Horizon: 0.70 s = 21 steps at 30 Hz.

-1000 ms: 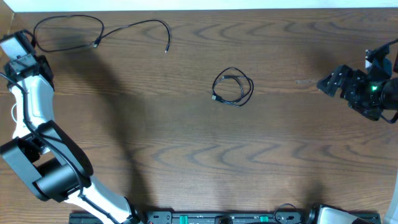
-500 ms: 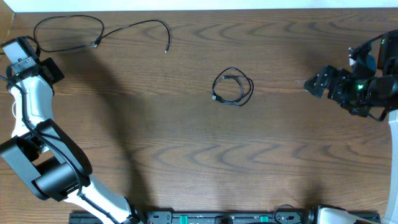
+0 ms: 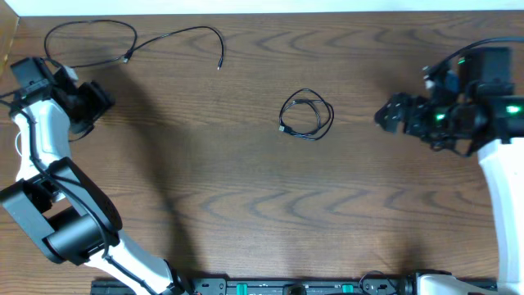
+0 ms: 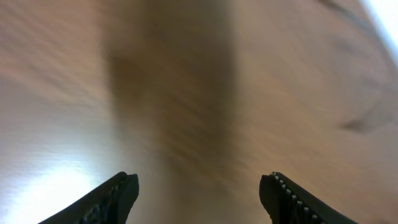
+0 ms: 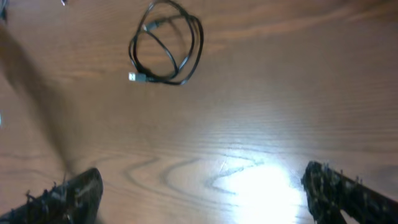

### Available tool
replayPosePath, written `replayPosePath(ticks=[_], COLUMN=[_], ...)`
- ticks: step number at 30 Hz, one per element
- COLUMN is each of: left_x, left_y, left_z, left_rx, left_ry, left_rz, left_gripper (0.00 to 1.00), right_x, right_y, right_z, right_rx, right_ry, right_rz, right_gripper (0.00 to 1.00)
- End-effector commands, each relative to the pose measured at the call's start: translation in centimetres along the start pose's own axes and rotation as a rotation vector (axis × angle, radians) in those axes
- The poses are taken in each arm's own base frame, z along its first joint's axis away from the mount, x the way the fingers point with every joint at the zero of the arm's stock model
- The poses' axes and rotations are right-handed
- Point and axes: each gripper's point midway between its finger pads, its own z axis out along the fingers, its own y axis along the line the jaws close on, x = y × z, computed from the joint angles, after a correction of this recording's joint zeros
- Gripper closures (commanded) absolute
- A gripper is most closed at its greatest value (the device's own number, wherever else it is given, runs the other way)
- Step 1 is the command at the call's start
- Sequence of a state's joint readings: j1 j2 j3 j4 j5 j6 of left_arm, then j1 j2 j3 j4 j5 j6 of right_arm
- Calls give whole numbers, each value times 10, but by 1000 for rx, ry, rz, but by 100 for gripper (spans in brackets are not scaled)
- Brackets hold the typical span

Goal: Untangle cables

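Coiled black cable lies mid-table on the wood table, small loose loop, one plug end sticking out at its near-left side. Long black cable is at the far-left edge: a big loop at the far left corner, with its tail running right and ending in a plug. The two cables are well apart and not touching.

Right gripper is right of the coil, at about the same depth, pointing left toward it. It is near the coil but clearly apart, no contact. In the right wrist view the coil sits up and left of the gap, beyond the right gripper. Both fingers are at the frame's bottom corners, jaws spread wide, nothing between them, only bare wood.

Left gripper is at the far-left side, just nearer than the long cable's loop and well left of the coil. Left wrist view is motion-blurred. The left gripper has its fingertips apart, nothing held, only blurred tabletop in between. No cable can be made out in that view.
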<state>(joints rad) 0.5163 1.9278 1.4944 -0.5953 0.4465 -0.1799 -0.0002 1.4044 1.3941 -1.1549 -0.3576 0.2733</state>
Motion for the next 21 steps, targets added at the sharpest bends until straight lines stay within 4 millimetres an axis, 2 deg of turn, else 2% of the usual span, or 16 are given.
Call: replayPosePath(ticks=[1,3,4,5,7,12,14,18,21], left_x=[40,63,75,87,111,166,189,208,226], left_y=[-97,-121,-133,-143,-165,-219,-244,-262,-280], left_z=[-6,0,3,5,12,28,34,47,50], left_rx=[344,353,360,362,350,320,319,173,160], left_ry=[164,222,249,274,315,341,300,188,150], left_rz=[-30,32,70,108,178,409,620,801,871], left_gripper=[32,31,32,31,31,32,31,31,31], right_x=[12,14,17,20,28,44,46,47,47], right_y=[-2,4,10,15,19,10,7,8,8], right_z=[27,41,48,53,62,82,88,89,89], right_rx=[2,-34,-61,-82,-88,-55,-51,-57,-57], right_ry=[32,31,39,51,97,225,250,252,253], right_rz=[43,9,-32,-71,-125,-137,-127,-126,-125], right_gripper=[1,2,8,9,4,1,1,1,1])
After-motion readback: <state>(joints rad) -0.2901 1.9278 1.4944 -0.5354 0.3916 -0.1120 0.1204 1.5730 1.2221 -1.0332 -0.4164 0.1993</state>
